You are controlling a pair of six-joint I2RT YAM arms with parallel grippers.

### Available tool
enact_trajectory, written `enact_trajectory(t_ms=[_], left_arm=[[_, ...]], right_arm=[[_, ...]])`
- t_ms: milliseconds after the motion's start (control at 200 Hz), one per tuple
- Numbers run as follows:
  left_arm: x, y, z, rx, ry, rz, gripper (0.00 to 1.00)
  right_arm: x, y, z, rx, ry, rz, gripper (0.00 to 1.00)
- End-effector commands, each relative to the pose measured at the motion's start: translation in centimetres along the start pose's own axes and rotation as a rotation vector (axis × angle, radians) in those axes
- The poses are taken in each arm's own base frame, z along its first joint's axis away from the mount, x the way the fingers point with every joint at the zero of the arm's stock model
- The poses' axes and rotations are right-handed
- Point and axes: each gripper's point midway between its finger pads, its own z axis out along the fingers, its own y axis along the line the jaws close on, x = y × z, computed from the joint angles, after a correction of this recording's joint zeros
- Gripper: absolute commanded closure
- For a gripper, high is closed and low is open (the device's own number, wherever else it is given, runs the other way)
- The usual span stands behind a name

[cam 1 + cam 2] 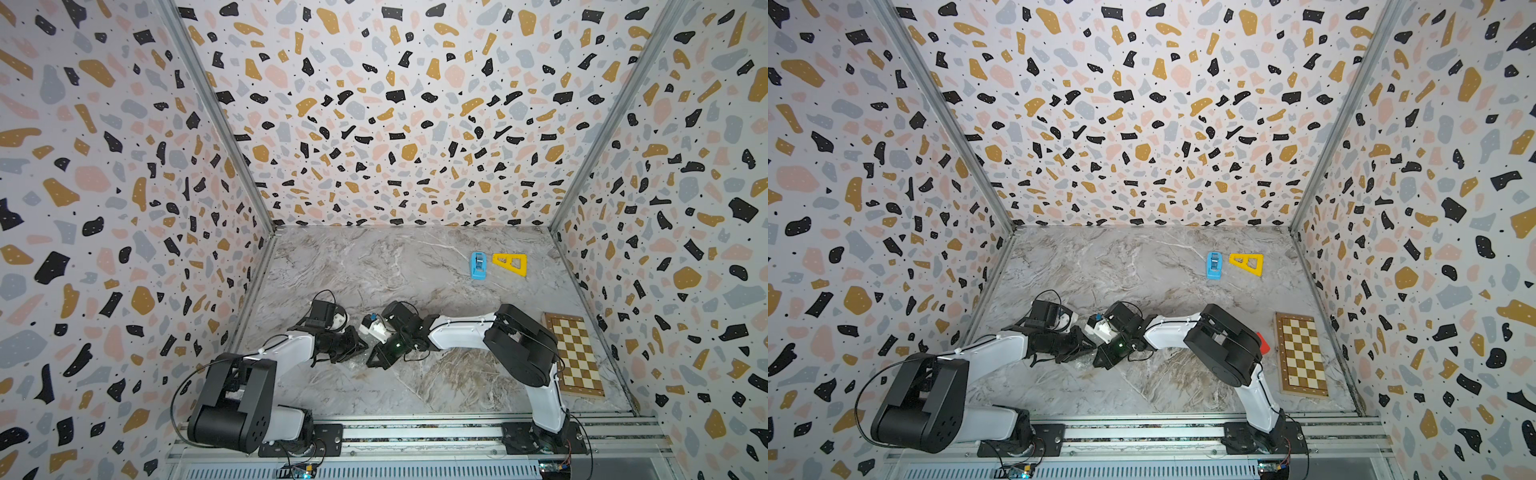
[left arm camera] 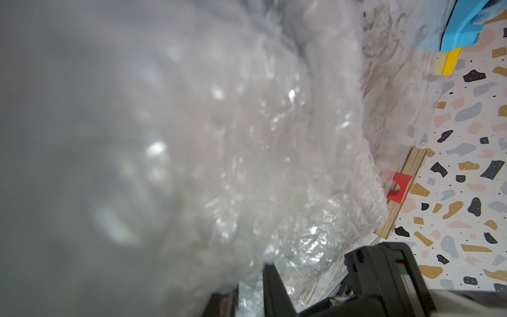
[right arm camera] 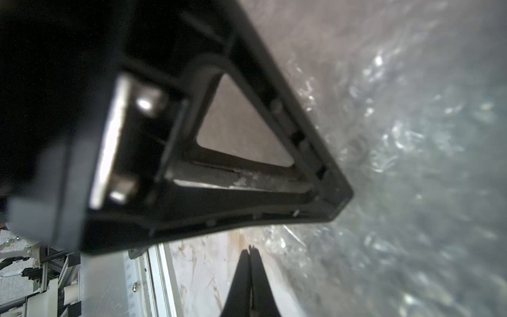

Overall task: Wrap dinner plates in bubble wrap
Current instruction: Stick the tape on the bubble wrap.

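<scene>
At the front centre of the bench (image 1: 374, 266), the left end effector (image 1: 360, 345) is pinched nearly closed on the bubble wrap (image 2: 247, 137) — a crumpled clear sheet bunched between the two arms — and the right end effector (image 1: 372, 362), just beside it, is fully closed on the same sheet.

Robot lab test cell, 3 terrazzo-print panel walls (image 1: 395, 104) on aluminium posts (image 1: 216, 116), marble-print table (image 1: 374, 257), left arm (image 1: 291, 345) and right arm (image 1: 461, 332) bolted to slotted aluminium rail (image 1: 415, 434), exposed circuit board (image 1: 297, 471), loose cable (image 1: 178, 386) at front.
</scene>
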Motion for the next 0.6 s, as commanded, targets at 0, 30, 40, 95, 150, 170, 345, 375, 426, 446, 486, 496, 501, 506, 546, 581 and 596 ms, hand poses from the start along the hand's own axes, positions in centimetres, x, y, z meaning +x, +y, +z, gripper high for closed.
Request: enact_trajectory(t_ms=[0, 30, 40, 95, 150, 170, 345, 375, 426, 446, 486, 496, 501, 506, 546, 581, 596], left_arm=[[1.6, 2.5, 0.4, -0.083, 0.033, -0.036, 0.80], [1.6, 2.4, 0.4, -0.082, 0.031, -0.035, 0.80], [1.6, 2.4, 0.4, -0.081, 0.031, -0.035, 0.80], [1.6, 2.4, 0.4, -0.080, 0.031, -0.034, 0.80], [1.6, 2.4, 0.4, -0.080, 0.031, -0.034, 0.80], [1.7, 2.4, 0.4, -0.080, 0.034, -0.035, 0.80], [1.6, 2.4, 0.5, -0.077, 0.034, -0.037, 0.80], [1.6, 2.3, 0.4, -0.076, 0.033, -0.035, 0.80], [1.6, 2.3, 0.5, -0.076, 0.034, -0.036, 0.80], [1.6, 2.4, 0.5, -0.077, 0.035, -0.037, 0.80], [1.6, 2.4, 0.5, -0.077, 0.034, -0.037, 0.80], [1.6, 2.3, 0.5, -0.076, 0.034, -0.037, 0.80], [1.6, 2.3, 0.5, -0.076, 0.034, -0.038, 0.80], [1.5, 2.4, 0.5, -0.077, 0.034, -0.038, 0.80], [1.6, 2.4, 0.5, -0.077, 0.035, -0.041, 0.80], [1.5, 2.3, 0.5, -0.076, 0.034, -0.038, 0.80], [1.6, 2.4, 0.5, -0.078, 0.036, -0.040, 0.80]], right_arm=[[-1.0, 0.2, -0.6, -0.005, -0.036, -0.015, 0.96], [-1.1, -0.1, -0.7, -0.004, -0.038, -0.012, 0.96], [-1.1, -0.1, -0.8, -0.004, -0.038, -0.012, 0.96], [-1.0, -0.5, -0.8, -0.002, -0.040, -0.006, 0.96], [-0.9, -0.9, -0.9, 0.003, -0.039, 0.003, 0.96], [-0.9, -1.0, -0.8, 0.005, -0.039, 0.004, 0.96], [0.4, -2.9, 0.2, 0.033, -0.010, 0.031, 0.96], [0.6, -3.0, 0.3, 0.034, -0.007, 0.034, 0.96], [0.9, -3.3, 0.4, 0.037, -0.002, 0.043, 0.96], [1.1, -3.4, 0.3, 0.038, -0.001, 0.045, 0.96], [1.2, -3.7, 0.3, 0.042, -0.002, 0.051, 0.96], [1.3, -3.7, 0.3, 0.043, 0.000, 0.053, 0.96], [1.3, -3.8, 0.3, 0.043, 0.000, 0.054, 0.96], [1.3, -3.8, 0.2, 0.043, -0.002, 0.055, 0.96], [1.3, -4.0, 0.1, 0.046, -0.003, 0.060, 0.96], [1.4, -4.2, 0.0, 0.045, -0.004, 0.063, 0.96], [1.3, -4.2, -0.1, 0.045, -0.007, 0.063, 0.96]])
